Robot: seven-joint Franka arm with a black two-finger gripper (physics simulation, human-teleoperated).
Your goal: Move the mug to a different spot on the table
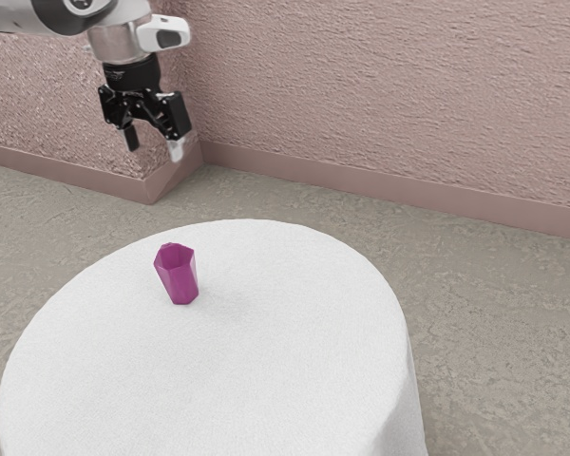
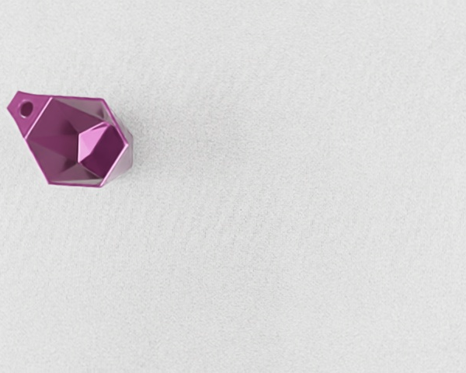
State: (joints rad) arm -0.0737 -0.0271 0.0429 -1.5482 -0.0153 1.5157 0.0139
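The claw (image 1: 155, 145) hung spread (high above the table (image 1: 266, 361)); the purple mug (image 1: 177, 274) stood upright toward the table's wall-side edge.

A bare room, perhaps in a home. It has a rough pink wall (image 1: 380, 76) with skirting (image 1: 408, 193), a speckled floor (image 1: 494, 304) and a round white table (image 1: 266, 380).

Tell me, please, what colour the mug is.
The mug is magenta-purple, clearest in the wrist view.

Purple mug (image 1: 177, 274) upright on round white table (image 1: 266, 380), parted jaws well above
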